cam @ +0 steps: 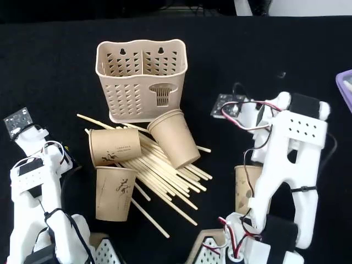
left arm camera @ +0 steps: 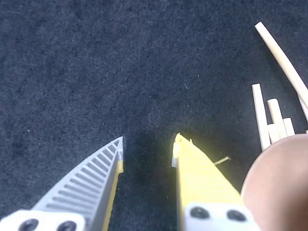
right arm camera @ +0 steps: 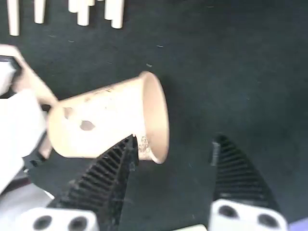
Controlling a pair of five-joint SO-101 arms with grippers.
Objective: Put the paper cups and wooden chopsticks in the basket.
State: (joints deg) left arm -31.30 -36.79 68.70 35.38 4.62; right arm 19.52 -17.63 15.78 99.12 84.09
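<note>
A beige slotted basket stands upright at the back of the black cloth. In front of it a heap of wooden chopsticks lies with three paper cups on their sides: one, another, a third. A further cup lies half hidden under the right arm. My right gripper is open just above that cup, one black finger across its rim. My left gripper is open over bare cloth, with chopstick ends and a cup's edge beside it.
A purple container's edge shows at the far right. The left arm stands at the near left. Bare black cloth lies to the left of the basket and around the heap.
</note>
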